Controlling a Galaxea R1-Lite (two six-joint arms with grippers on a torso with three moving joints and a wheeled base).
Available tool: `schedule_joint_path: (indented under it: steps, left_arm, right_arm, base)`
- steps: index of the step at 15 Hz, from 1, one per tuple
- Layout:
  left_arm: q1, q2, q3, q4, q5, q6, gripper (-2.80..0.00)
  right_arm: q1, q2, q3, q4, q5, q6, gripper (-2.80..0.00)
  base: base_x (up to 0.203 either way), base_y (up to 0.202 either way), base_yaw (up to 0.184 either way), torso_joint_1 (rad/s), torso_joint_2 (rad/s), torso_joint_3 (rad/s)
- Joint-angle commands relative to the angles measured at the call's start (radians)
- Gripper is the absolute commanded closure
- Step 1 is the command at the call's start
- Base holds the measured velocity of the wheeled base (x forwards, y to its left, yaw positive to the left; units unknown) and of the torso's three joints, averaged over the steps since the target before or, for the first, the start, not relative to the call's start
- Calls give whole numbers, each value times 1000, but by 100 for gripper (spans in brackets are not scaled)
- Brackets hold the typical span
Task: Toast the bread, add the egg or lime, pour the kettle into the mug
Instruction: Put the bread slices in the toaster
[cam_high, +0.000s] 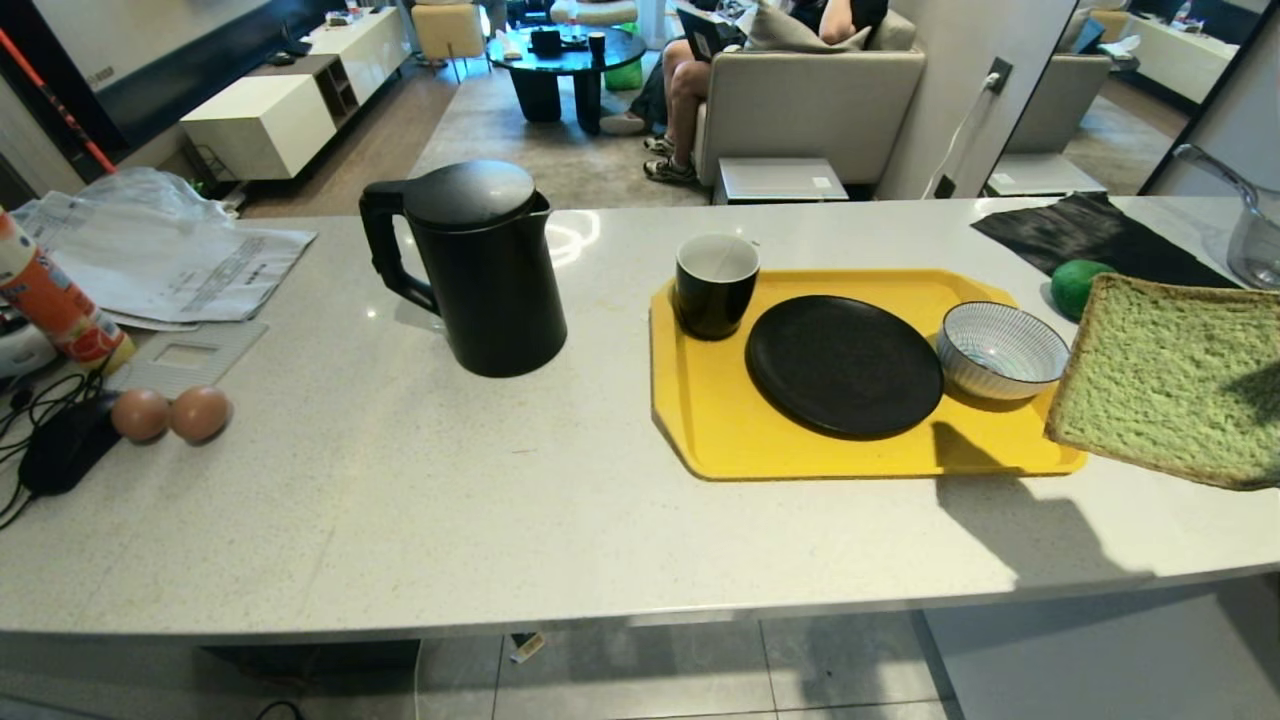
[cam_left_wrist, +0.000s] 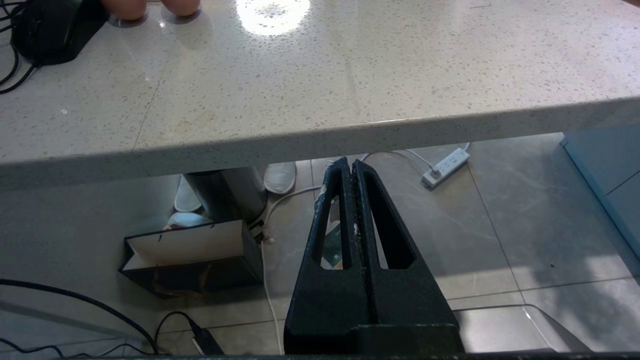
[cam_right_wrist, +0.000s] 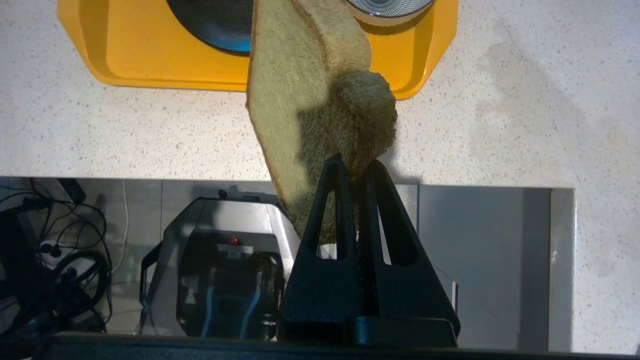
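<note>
From my head I see, left to right on the surface, two brown eggs, the kettle, then the yellow tray carrying the mug, a black plate and a striped bowl. Past the tray's far right corner sits the lime, half hidden behind the bread, which hangs in the air at the right edge with its far side cut off.

Neither arm shows from up there; only my wrist cameras show them. My left jaws are pressed together, holding nothing, parked below the surface's front edge over the floor tiles. My right jaws are clamped on one edge of the bread, which buckles where I pinch it; it hangs just in front of the tray's near rim, hiding part of the plate. I can't make out a spotted egg in any view.
</note>
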Motion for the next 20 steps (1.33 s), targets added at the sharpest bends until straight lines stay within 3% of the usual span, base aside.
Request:
schedule_joint_path:
  steps: [1,11,20]
  left_arm:
    - [1,-1,17,-1,1,1,0]
    - [0,-1,17,-1,1,1,0]
    - [1,-1,17,-1,0,1,0]
  right_arm:
    - [0,2,0,5,-2,1,0]
    - [0,-1,0,5,-17,-6,0]
    - [2,-46,13,5,-14,-84,0]
  base:
    - [0,0,0,0,0,0]
    - [0,0,0,0,0,0]
    - [0,0,0,0,0,0]
